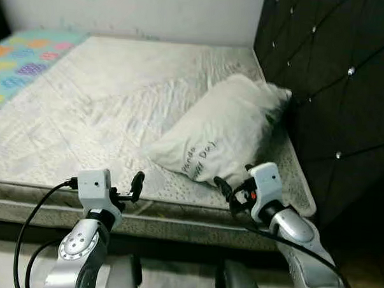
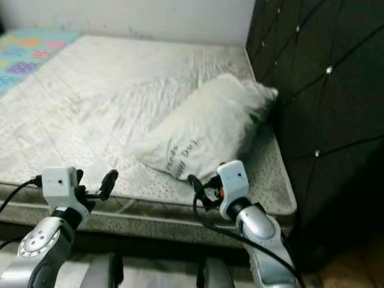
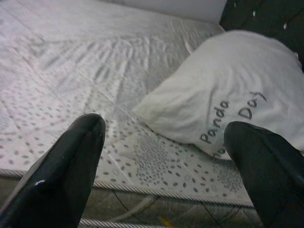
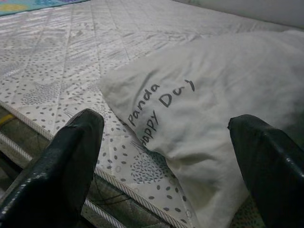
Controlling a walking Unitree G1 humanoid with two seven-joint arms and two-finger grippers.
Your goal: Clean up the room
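Your right gripper (image 4: 166, 156) hangs at the near edge of the mattress (image 1: 117, 96), its two black fingers (image 4: 66, 166) spread wide with nothing between them, aimed at the white pillow (image 1: 221, 129) just ahead. In the head views you see that gripper (image 1: 231, 190) close to the pillow's near corner, not touching it. Your left gripper (image 1: 129, 189) hovers further along the same edge, near the mattress's piped border, its fingers (image 3: 61, 171) also parted wide and empty; from its wrist camera the pillow (image 3: 228, 95) lies ahead and off to one side.

The pillow rests on the bare quilted mattress, angled, its far end pressed up against the dark tufted headboard (image 1: 335, 80) on your right. Printed lettering on its near face reads "Panda Happy Day" (image 4: 159, 107). The mattress cover is white with a grey speckled pattern and shows creases across the middle. At the far left corner of the bed lies a colourful patterned sheet (image 1: 23, 60). A pale wall (image 1: 140, 11) runs behind the bed.
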